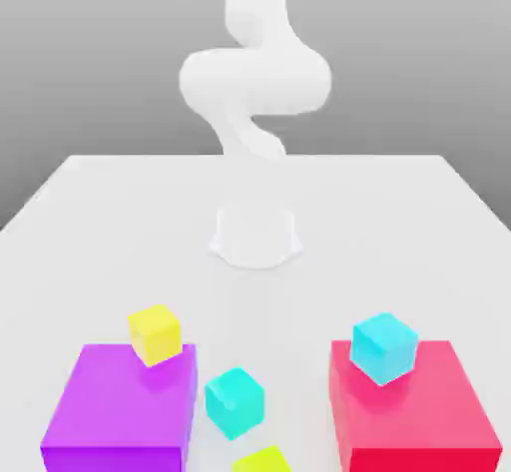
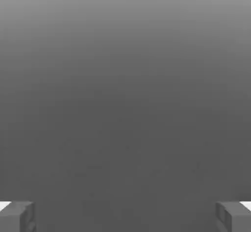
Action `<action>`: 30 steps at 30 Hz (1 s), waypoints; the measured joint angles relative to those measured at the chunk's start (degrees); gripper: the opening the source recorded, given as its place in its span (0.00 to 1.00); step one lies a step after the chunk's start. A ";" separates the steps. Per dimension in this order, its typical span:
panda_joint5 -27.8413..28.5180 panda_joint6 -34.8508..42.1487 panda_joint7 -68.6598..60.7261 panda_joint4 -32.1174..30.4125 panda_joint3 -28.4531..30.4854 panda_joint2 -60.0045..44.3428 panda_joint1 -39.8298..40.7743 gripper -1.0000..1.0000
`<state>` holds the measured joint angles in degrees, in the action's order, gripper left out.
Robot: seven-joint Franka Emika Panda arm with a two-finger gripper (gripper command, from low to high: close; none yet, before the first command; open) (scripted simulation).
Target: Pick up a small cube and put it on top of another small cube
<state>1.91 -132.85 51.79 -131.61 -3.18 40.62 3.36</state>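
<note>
On the purple block point(image 1: 125, 405), a yellow cube point(image 1: 155, 334), on the red, a sky-cyan one, pincer point(image 2: 125, 217) spread

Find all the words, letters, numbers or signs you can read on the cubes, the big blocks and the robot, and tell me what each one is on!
There are none to read: no words, numbers or signs can be seen on the small cubes, the purple block, the red block or the robot arm.
</note>
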 joint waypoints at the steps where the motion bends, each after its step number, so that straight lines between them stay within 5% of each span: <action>1: 0.86 -0.47 2.59 0.07 -1.37 -2.25 1.43 0.50; 11: 10.83 -4.63 28.10 0.79 -11.52 -23.31 11.65 0.50; 19: 17.69 -8.05 47.58 1.32 -13.16 -39.85 13.79 0.50; 30: 13.16 -15.72 64.79 1.08 -12.64 -58.58 12.79 0.50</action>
<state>15.08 -148.58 116.58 -130.53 -15.82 -17.96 16.16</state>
